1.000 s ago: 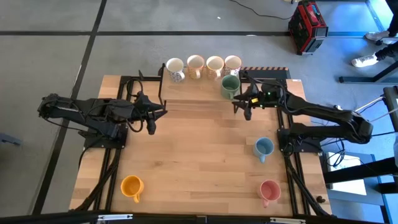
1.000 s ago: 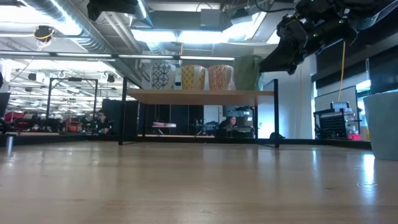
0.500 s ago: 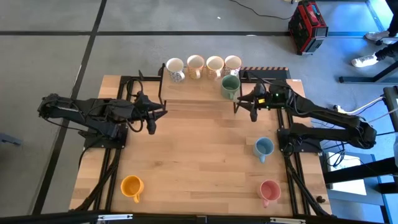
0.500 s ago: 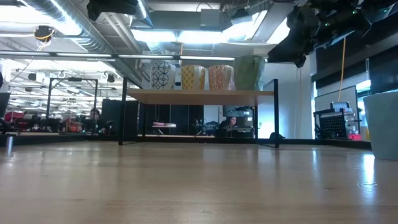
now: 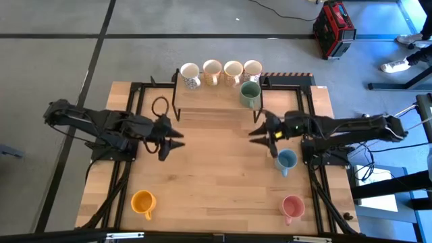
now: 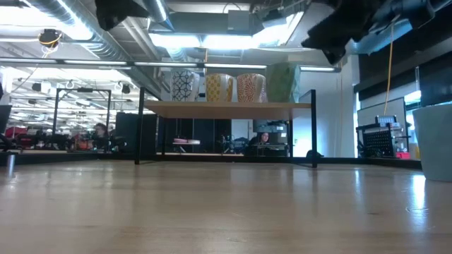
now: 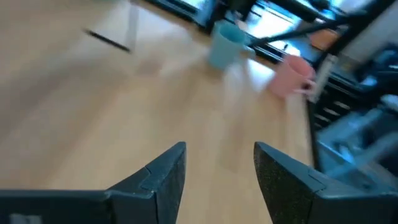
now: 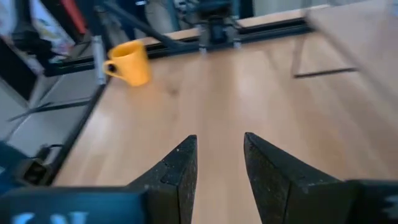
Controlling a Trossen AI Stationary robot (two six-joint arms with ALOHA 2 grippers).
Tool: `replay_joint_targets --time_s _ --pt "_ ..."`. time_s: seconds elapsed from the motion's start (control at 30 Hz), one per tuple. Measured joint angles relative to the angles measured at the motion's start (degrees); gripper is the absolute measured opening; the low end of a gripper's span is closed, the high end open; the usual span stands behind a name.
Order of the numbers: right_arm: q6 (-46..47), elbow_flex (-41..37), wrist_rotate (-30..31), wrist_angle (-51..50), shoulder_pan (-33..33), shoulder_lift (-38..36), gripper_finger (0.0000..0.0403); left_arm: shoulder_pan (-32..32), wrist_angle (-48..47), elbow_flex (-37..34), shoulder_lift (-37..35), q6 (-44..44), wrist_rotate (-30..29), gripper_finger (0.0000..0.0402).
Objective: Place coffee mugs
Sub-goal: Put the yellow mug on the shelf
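Four white mugs (image 5: 212,69) stand upright in a row, with the green mug in front of the right-end one, on a raised wooden shelf (image 5: 209,98) at the table's far edge; the low view shows them (image 6: 219,87) with the green mug (image 6: 282,83) at the right end. The blue mug (image 5: 286,160), pink mug (image 5: 292,207) and orange mug (image 5: 143,201) stand on the tabletop. My left gripper (image 5: 174,143) is open over the table's left middle, and its wrist view faces the blue mug (image 7: 225,46) and the pink mug (image 7: 291,74). My right gripper (image 5: 260,131) is open near the blue mug, facing the orange mug (image 8: 129,62).
The shelf stands on thin black legs (image 6: 141,127), with open space under it. Black frame rails (image 5: 128,182) run along the table's left and right sides. Bare wood lies between the two grippers. A red case (image 5: 333,28) sits on the floor beyond the table.
My right gripper has drawn back from beside the green mug toward the table's near edge and now points left across the middle. My left gripper has moved a little toward the near edge. The mugs have stayed in place.
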Motion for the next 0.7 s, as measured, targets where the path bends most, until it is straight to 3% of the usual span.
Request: replay_joint_targets --time_s 0.17,0.4,0.7 --pt "2.8 3.5 6.6 1.6 8.6 5.9 0.0122 -4.2 -1.9 0.0 1.5 -5.4 6.0 0.0182" --pt "3.8 15.4 16.0 1.9 17.9 18.6 0.0122 -11.2 -5.2 0.0 1.5 -12.3 12.7 0.0182" --pt "9.0 34.5 19.3 1.7 23.6 38.2 0.0122 -27.1 -13.3 0.0 1.9 -19.3 15.0 0.0181"
